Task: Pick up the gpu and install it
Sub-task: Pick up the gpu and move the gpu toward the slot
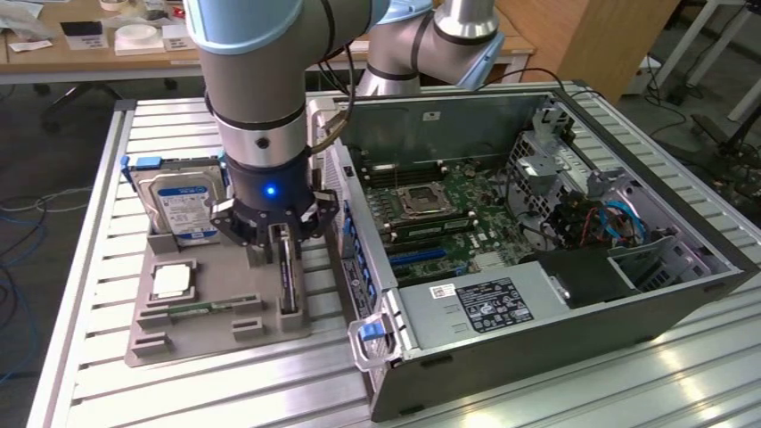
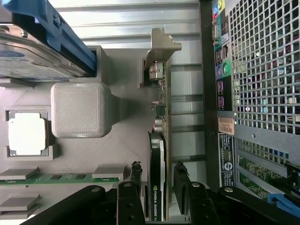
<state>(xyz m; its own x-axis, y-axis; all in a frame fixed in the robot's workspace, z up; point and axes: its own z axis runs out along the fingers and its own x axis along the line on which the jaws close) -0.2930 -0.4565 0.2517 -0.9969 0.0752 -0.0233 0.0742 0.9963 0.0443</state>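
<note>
The gpu [image 2: 157,159], green board, black cooler, silver bracket, stands edgewise along the tray [image 1: 178,334] edge beside the case [image 1: 535,357]. The gripper [image 2: 158,176] straddles it, fingers parted, unclamped.

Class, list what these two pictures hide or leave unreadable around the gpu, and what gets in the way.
Exterior view: the gripper covers the top of the gpu; the tray slot hides its lower edge.
Wrist view: lettering on the gpu is cut off by the frame edge.
Exterior view: hard drive and case sticker print is too small.
</note>
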